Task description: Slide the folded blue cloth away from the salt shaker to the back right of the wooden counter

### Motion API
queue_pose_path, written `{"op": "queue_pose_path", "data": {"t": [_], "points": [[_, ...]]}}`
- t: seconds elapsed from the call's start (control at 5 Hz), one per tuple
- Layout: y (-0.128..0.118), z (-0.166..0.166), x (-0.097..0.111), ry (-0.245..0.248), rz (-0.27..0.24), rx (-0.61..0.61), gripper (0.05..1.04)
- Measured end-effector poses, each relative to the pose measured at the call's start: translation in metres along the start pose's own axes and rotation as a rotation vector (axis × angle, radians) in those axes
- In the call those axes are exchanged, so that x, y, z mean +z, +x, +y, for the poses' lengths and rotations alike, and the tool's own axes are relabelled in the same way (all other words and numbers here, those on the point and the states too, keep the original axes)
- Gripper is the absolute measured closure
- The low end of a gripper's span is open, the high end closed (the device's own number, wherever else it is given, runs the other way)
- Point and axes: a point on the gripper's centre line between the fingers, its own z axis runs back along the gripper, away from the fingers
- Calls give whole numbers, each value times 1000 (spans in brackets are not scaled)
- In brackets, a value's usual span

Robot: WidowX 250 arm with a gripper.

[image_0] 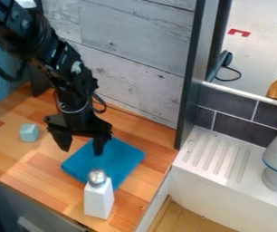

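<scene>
Wooden counter (38,165) runs beneath the gripper (81,147), with a grey plank wall (135,54) behind it. I have the gripper hanging downward, its fingers spread and nothing pinched between them. Nearest item: a blue cloth (113,161), lying flat below and slightly to the view's right of the gripper, supported by the counter. One fingertip shows against it; contact cannot be confirmed from my camera. On the camera side of the gripper, a white shaker (98,200) with a metal top stands upright on its own base at the cloth's near edge; I cannot tell whether that base bears partly on the cloth. To the view's left of the gripper, a pale blue block (28,132) sits on the wood, apart from the cloth and stable on a flat face, in my judgement.
</scene>
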Motion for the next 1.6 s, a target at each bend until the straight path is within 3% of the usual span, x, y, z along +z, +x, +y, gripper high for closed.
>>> {"op": "queue_pose_path", "data": {"t": [0.2,0.4,0.6,1.6], "points": [[-5,-2,-18,5,30,10,80],[4,-25,-35,19,44,5,80],[6,-32,-40,24,45,-14,81],[81,-63,-58,39,11,52,82]]}}
